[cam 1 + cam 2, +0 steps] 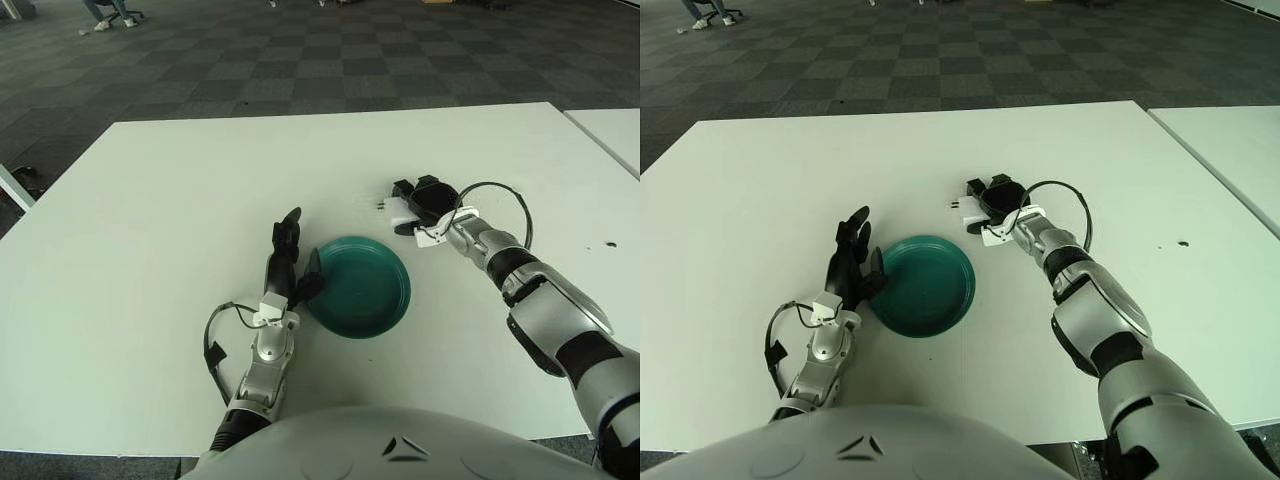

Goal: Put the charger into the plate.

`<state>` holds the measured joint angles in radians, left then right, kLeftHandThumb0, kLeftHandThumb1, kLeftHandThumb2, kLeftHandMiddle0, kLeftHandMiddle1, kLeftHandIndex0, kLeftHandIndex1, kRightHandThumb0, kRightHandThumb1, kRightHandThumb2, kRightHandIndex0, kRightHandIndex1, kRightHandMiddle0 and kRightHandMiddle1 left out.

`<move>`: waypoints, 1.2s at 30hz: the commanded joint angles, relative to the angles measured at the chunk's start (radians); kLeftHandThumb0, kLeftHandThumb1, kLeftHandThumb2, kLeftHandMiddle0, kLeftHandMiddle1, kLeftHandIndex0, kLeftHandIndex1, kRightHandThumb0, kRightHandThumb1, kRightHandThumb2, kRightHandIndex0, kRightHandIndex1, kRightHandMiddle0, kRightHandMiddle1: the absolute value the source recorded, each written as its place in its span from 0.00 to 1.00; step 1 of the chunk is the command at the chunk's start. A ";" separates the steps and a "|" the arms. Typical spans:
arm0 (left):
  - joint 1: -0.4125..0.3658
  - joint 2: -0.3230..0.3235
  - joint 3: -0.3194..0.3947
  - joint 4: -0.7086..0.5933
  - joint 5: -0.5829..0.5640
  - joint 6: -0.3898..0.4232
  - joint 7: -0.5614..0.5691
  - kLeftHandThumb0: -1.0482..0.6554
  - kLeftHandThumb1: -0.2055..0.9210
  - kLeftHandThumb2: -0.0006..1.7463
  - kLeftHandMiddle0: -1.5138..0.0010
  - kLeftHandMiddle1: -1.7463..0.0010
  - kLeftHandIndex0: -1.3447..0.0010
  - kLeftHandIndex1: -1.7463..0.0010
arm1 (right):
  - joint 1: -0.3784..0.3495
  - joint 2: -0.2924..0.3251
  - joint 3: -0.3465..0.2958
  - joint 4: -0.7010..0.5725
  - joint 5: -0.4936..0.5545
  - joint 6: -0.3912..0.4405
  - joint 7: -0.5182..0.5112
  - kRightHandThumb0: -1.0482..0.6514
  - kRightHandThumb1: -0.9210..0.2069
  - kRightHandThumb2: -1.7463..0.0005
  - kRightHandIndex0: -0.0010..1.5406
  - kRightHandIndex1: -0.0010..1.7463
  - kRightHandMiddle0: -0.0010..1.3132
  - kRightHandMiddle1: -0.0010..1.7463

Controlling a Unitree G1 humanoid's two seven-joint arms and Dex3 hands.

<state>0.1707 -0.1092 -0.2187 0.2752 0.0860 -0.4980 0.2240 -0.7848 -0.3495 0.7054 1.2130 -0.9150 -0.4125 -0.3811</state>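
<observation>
A dark green plate (362, 287) lies in the middle of the white table (150, 230). Just behind and to the right of it sits the small white charger (396, 209), its prongs pointing left. My right hand (408, 208) reaches it from the right, with black fingers (403, 188) curled around both of its sides; the charger is still low at the table surface. My left hand (292, 258) shows beside the plate's left rim, fingers spread and upright, holding nothing.
A second white table (612, 130) adjoins at the right, across a narrow gap. A small dark speck (606, 241) marks the table to the right of my right arm. A black cable (505, 192) loops over my right wrist. Carpeted floor lies beyond the far edge.
</observation>
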 commanded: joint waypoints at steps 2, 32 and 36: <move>0.068 -0.025 0.002 0.065 0.007 0.020 0.002 0.10 1.00 0.56 0.86 1.00 1.00 0.63 | 0.045 -0.020 0.045 0.029 -0.028 -0.057 -0.004 0.30 0.00 0.65 0.51 1.00 0.50 1.00; 0.070 0.011 0.036 0.076 0.016 0.001 -0.004 0.10 1.00 0.58 0.84 1.00 1.00 0.59 | 0.013 -0.144 -0.156 -0.342 0.229 -0.186 0.198 0.34 0.00 0.64 0.55 1.00 0.52 1.00; 0.073 0.009 0.028 0.059 0.051 0.006 0.020 0.10 1.00 0.58 0.84 1.00 1.00 0.58 | 0.085 -0.152 -0.222 -0.578 0.321 -0.125 0.317 0.35 0.05 0.61 0.55 1.00 0.46 1.00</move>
<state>0.1763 -0.1078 -0.1969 0.2634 0.0850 -0.5062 0.2245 -0.7547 -0.5161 0.5589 0.8779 -0.7036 -0.5833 -0.1790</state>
